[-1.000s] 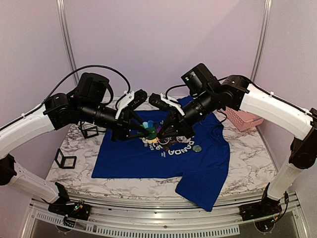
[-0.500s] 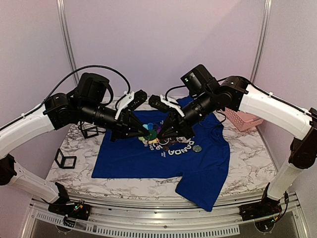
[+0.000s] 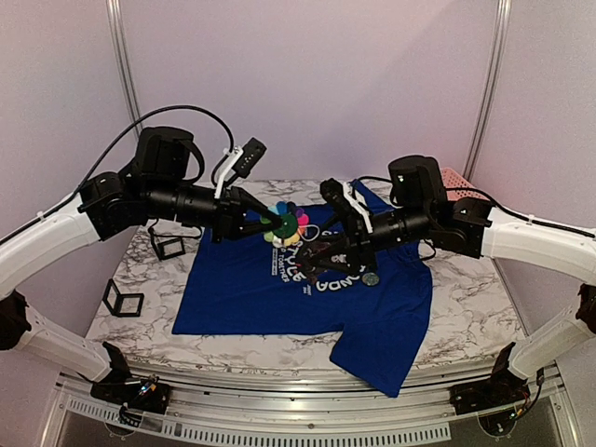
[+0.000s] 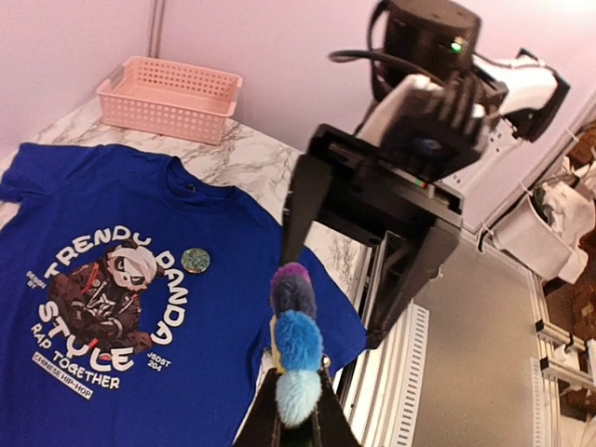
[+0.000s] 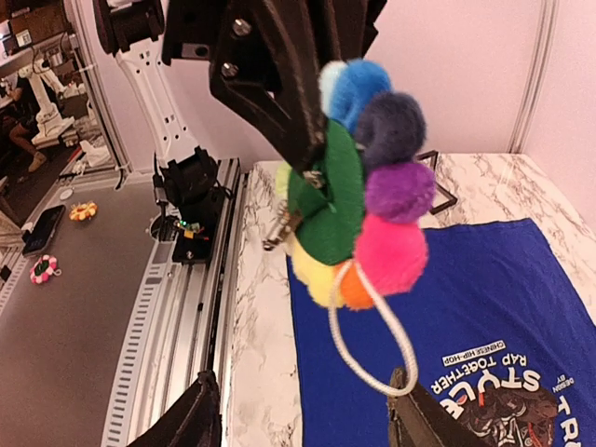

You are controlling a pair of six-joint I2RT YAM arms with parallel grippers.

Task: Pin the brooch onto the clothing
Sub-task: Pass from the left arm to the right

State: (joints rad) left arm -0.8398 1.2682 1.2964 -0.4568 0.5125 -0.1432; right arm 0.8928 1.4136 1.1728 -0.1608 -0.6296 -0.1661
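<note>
The brooch (image 3: 285, 226), a flower of fluffy multicoloured balls round a green middle, hangs above the clothing (image 3: 279, 298), a royal-blue T-shirt spread flat on the marble table. My left gripper (image 3: 276, 223) is shut on the brooch's edge. In the left wrist view the brooch (image 4: 296, 340) sticks up out of my left gripper (image 4: 298, 414). My right gripper (image 3: 319, 253) stands open just right of and below the brooch. In the right wrist view the brooch (image 5: 363, 186) is ahead of my right gripper (image 5: 303, 419), and its white cord loop (image 5: 372, 345) reaches down to one fingertip (image 5: 410, 396).
A round grey disc (image 3: 372, 277) lies on the shirt beside the chest print. Two black open-frame cubes (image 3: 122, 298) (image 3: 168, 247) stand on the table's left side. A pink lattice basket (image 3: 461, 182) sits at the back right, partly behind the right arm.
My right gripper has opened, let go of the brooch and drawn back a little to the right. My left gripper has shut on the brooch and lifted it a little.
</note>
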